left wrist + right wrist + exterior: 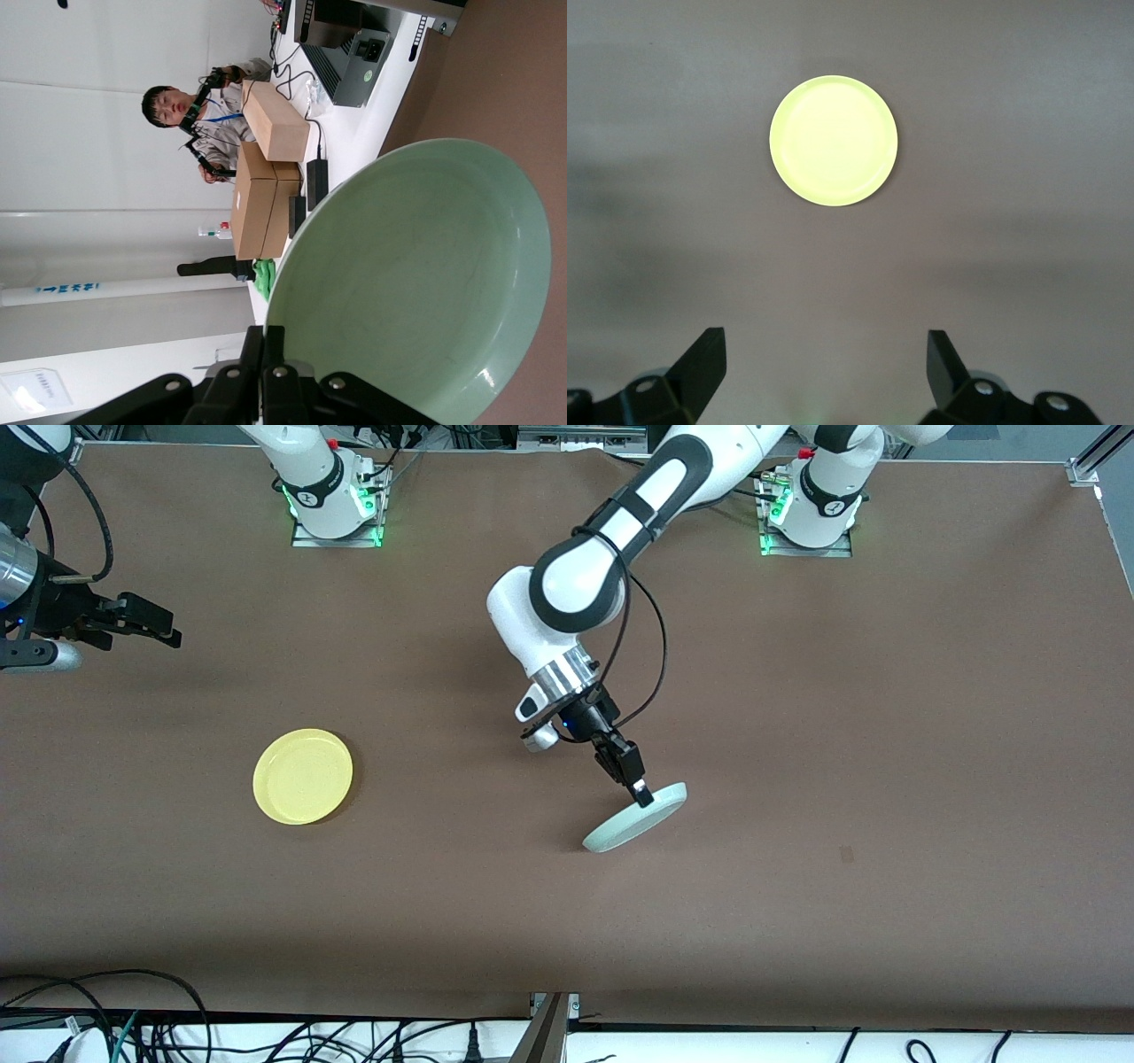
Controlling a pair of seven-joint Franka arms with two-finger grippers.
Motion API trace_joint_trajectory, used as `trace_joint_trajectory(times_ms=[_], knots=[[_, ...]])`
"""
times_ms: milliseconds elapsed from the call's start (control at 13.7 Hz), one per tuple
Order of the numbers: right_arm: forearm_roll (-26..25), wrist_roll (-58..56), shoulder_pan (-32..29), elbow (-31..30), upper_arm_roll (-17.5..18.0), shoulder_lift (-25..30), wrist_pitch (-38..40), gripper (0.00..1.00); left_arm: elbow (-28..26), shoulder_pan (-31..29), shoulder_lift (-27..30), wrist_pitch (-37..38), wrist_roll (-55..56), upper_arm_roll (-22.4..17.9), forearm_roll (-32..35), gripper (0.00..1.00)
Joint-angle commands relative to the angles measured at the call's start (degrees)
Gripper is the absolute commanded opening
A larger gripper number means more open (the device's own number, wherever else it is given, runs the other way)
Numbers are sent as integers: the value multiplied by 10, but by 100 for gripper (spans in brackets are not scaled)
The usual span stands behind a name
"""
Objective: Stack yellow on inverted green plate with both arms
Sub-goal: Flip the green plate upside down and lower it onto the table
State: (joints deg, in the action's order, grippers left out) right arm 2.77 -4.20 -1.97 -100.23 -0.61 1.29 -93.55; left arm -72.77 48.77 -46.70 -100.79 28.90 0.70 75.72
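Left gripper [640, 791] clamped on the rim of the green plate [634, 818], holding it tilted up on edge, can't tell whether the lower rim is touching the brown worktop [886, 735] or off it. Left wrist view shows the plate's [416, 283] hollow face toward the camera, gripper [266, 354] pinching the rim edge. Right gripper [146, 622] released, fingers spread wide, up in the air over the worktop at the right arm's end, waiting. Yellow plate [303, 776] flat on the worktop, rim up, toward the right arm's end, well apart from the green plate; right wrist view has it [834, 141] centred past the spread fingers [704, 359].
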Motion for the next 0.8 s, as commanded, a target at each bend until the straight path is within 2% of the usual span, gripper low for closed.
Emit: trace_joint_trajectory(times_ms=[0, 293, 732], knots=[[9, 9, -2, 7, 2, 1, 9, 100, 25, 29, -33, 44, 25, -10, 28, 0], [9, 9, -2, 6, 2, 1, 9, 100, 25, 47, -72, 77, 70, -10, 47, 0], [9, 9, -3, 7, 2, 0, 9, 100, 26, 58, -94, 84, 105, -9, 46, 0]])
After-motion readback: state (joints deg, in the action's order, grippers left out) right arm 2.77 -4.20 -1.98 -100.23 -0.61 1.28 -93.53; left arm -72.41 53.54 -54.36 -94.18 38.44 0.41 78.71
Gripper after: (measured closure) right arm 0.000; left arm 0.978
